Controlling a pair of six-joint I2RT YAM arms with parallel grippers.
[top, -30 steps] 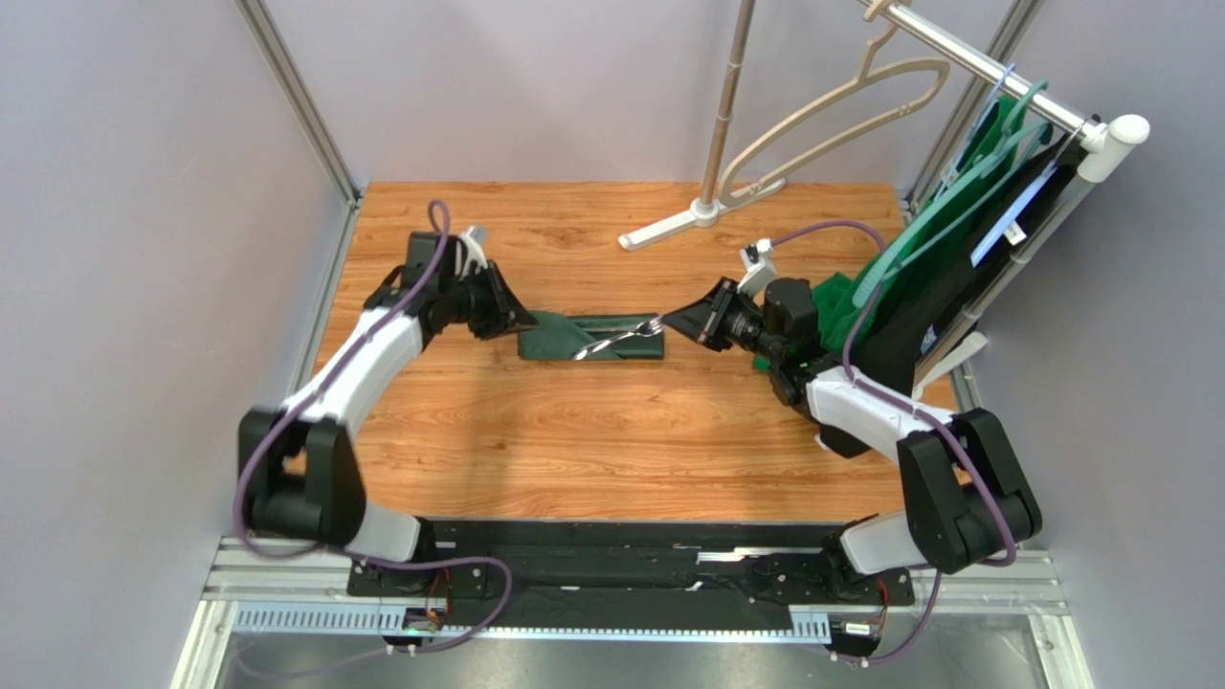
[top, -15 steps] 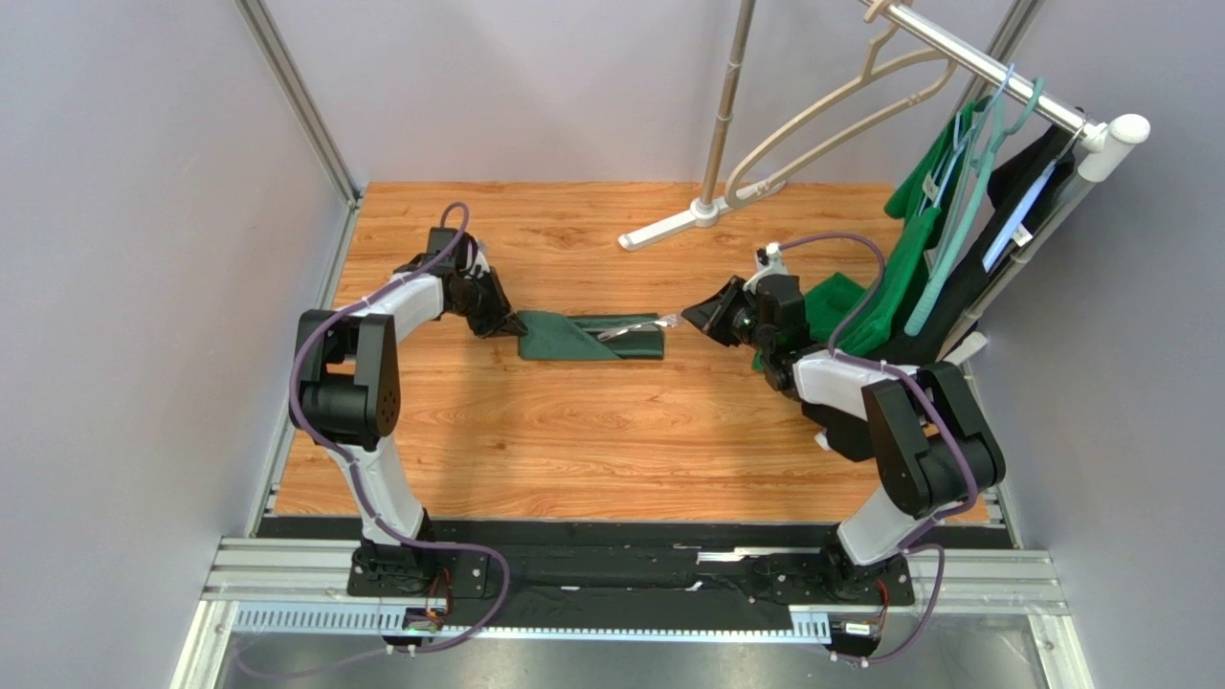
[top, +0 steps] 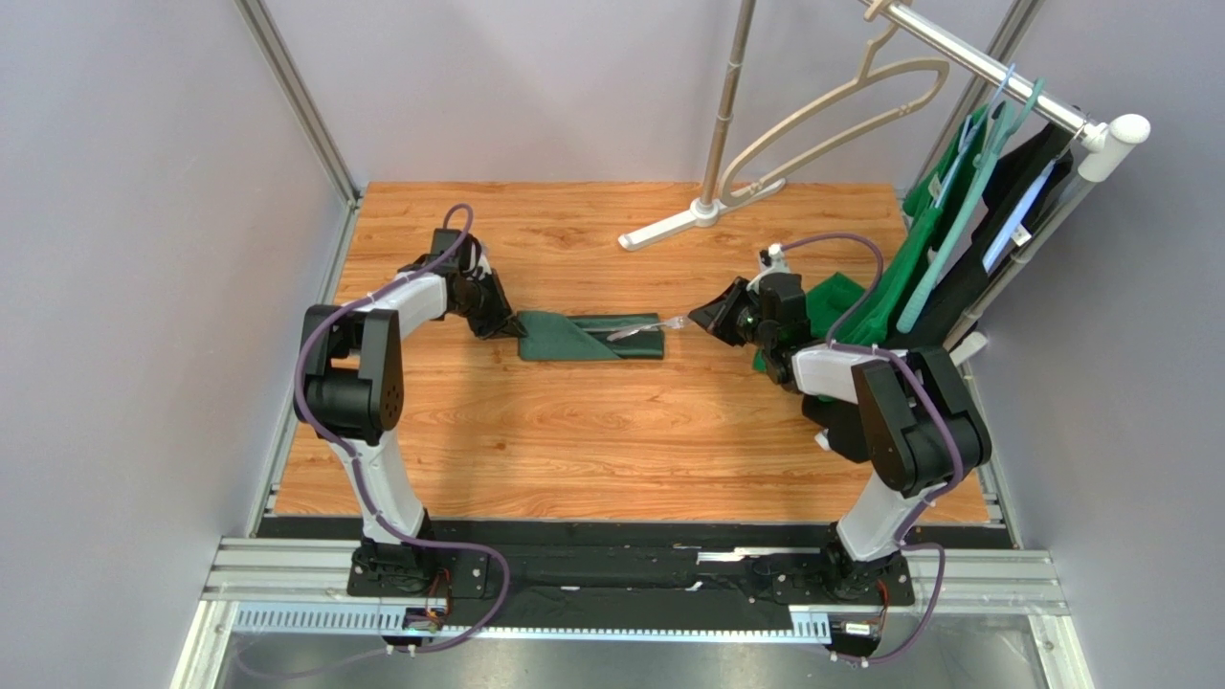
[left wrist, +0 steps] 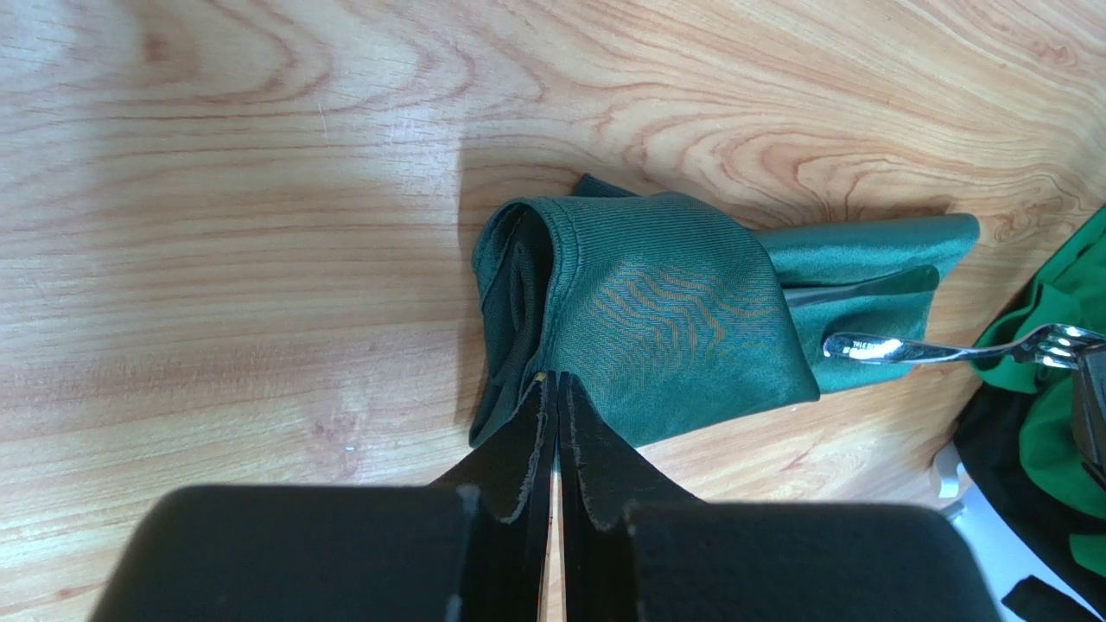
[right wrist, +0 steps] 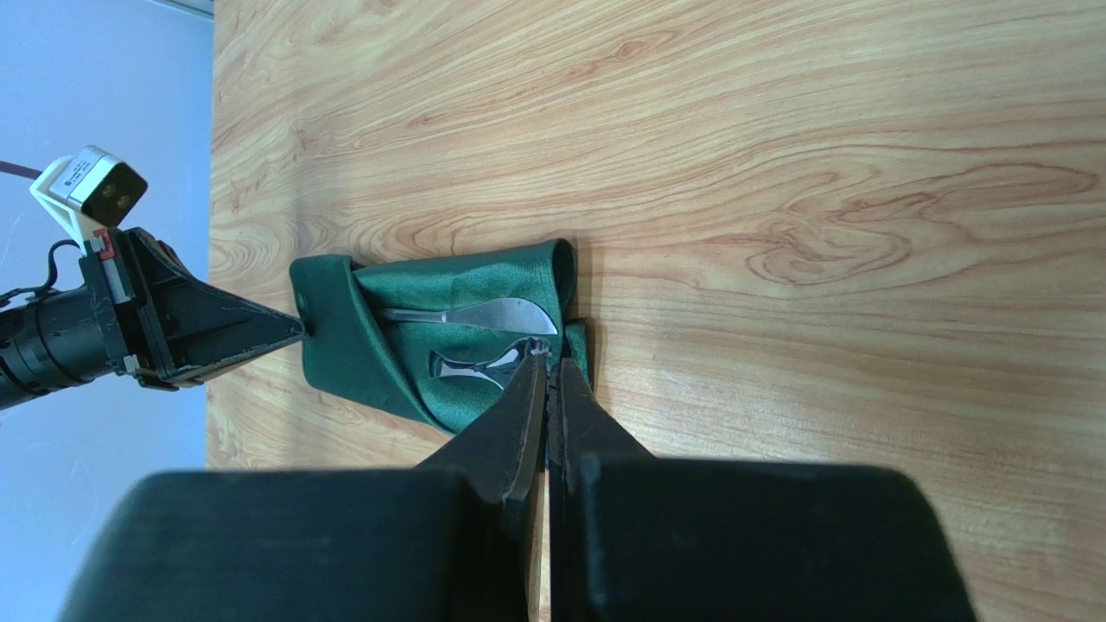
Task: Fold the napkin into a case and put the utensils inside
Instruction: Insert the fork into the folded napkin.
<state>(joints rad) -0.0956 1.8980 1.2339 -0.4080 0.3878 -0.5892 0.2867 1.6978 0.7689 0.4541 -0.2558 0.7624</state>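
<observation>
Quick status: the case [top: 583, 336] is folded and lying flat on the table [top: 575, 460], stretched straight between the two sets of fingers. Its long axis runs from the left gripper [top: 512, 329] at the bunched, folded end across to the right gripper [top: 699, 317] at the open end.

Only one of the utensils is in it. The fork [left wrist: 954, 347] is held along that same axis with its tines out past the open end. They point away from the left fingers and straight at the right ones. The other silver piece [right wrist: 483, 314] sits further in, beyond the right fingertips.

Left fingers are pressed together with their tips right at the hem of the folded end (might be nipping a bit of cloth, might just be touching it, honestly can't tell from the wrist view). Right fingers are clenched on the fork's tines, tips just short of the open end and in line with the fork.

My read is that the folding is done and this is the tail end of the job. What's left is sliding the fork in. That's a right-arm job, since the tines are in its fingers. The push would have to go straight along the case towards the left fingers. Go off-axis and I'd expect the soft cloth to skew or bunch.
</observation>
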